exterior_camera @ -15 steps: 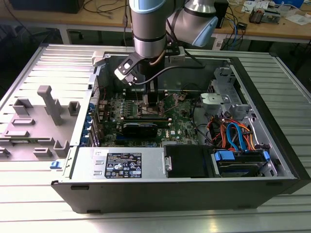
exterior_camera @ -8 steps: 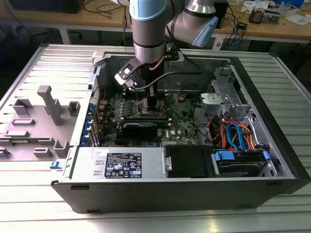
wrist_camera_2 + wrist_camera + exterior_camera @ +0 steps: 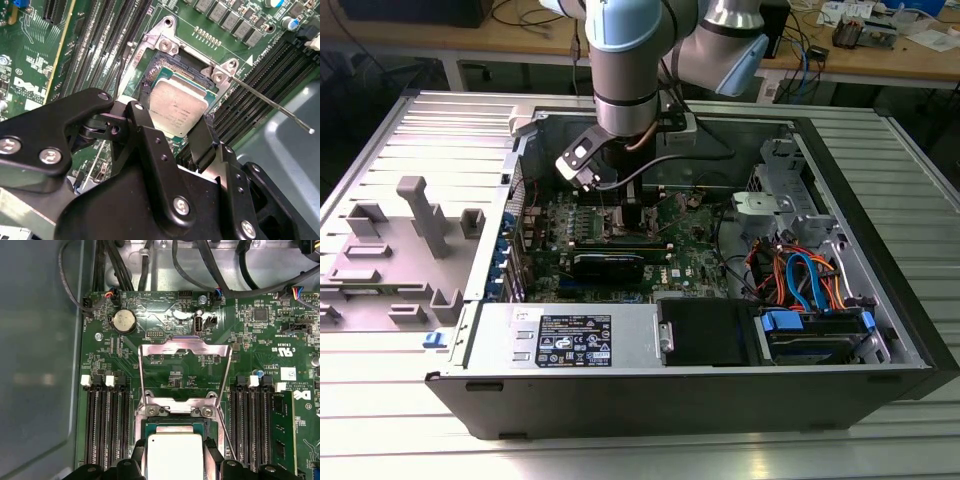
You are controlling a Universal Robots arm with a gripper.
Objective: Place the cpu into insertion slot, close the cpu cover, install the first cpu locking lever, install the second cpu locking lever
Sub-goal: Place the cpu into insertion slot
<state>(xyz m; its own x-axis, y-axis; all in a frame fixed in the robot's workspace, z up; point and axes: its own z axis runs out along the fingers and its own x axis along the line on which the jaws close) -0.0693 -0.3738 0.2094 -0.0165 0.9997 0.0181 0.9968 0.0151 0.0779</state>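
Listing the items at the socket, with placement and reason.

Item 1, gripper (image 3: 175, 462): a black two-finger tool on the arm (image 3: 625, 60), lowered into the open computer case (image 3: 720, 395). Its fingers (image 3: 137, 117) press on two opposite edges of the cpu, so it is clamped on the chip. An edge hold leaves the underside clear and keeps the chip level over the contacts.

Item 2, cpu (image 3: 177, 102): a flat square chip with a dull silver top, held between the fingers directly over the insertion slot and squared to its sides. From these angles I cannot tell whether it is seated or hangs just above the contacts.

Item 3, insertion slot (image 3: 167, 62): a dark square socket with a metal rim, fixed to the green board (image 3: 165, 315) between two banks of memory slots (image 3: 107, 425). The part of the socket beyond the chip is uncovered.

Item 4, cpu cover (image 3: 185, 347): a thin metal frame with a square window, standing raised on its hinge at the far edge of the socket. It is clear of the fingers and gives the chip open access from above.

Item 5, locking lever (image 3: 270, 102): a thin metal rod angled up and away from the socket corner, unlatched so that the cover is free to stand open.

Task status: the first step is in hand. The cover and the levers are not yet closed.
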